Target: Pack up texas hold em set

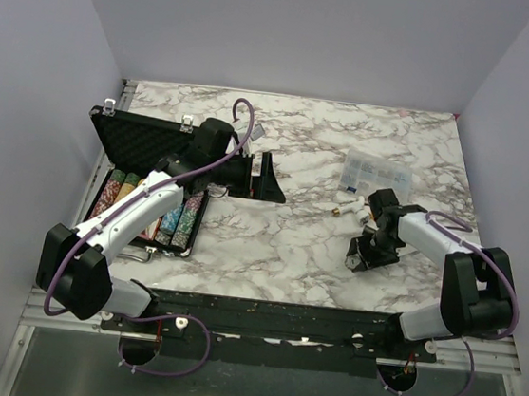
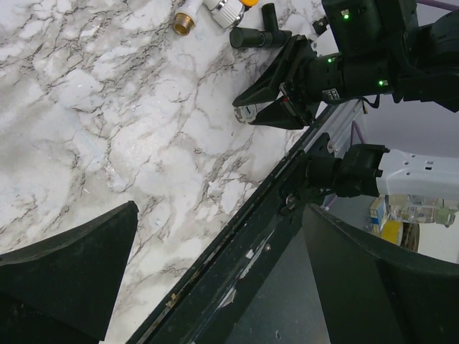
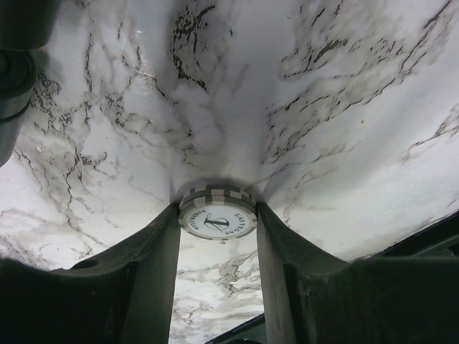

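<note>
Right pincer [image 3: 217,212] pinches round white stripe-edged chip [image 3: 217,221] | left pincer [image 2: 219,215] spread wide, matte black | marble-veined tabletop [image 3: 323,107]

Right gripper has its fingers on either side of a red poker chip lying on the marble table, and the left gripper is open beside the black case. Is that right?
Not quite: the chip is white with grey edge stripes, not red; the right wrist view shows it. Otherwise yes: right gripper flanks it on the marble table, left gripper open beside the black case.
</note>
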### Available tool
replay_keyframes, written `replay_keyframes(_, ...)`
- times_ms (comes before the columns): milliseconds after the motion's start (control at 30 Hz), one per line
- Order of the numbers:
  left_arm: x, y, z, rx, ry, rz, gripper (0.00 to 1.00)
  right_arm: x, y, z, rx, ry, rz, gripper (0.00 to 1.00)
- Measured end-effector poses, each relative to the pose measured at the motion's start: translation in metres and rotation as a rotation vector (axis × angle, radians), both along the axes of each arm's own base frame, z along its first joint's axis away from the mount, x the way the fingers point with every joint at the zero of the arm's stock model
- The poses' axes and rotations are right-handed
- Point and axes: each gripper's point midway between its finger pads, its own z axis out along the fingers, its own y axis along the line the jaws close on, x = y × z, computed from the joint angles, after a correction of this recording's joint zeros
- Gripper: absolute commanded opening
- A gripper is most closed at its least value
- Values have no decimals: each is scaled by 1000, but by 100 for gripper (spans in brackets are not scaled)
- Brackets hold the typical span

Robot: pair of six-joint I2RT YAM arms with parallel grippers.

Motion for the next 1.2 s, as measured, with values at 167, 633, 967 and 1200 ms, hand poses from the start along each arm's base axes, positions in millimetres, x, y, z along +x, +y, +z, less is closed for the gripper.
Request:
replay_keyframes(167,-1,-1,1,-10,0,-11,96,5,2,5,0,-10,27,16)
replay_keyframes(633,-2,-12,-13,-51,69,-45,96,7,0,18,-29,29,71,0)
replay_keyframes(967,-8,-33,-54,-191,226,-10,83,44,10,59,3,-101,100,1)
replay_keyframes(1200,-12,-68,-90,-249,277,49,67,76,26,88,59,-193,157,1)
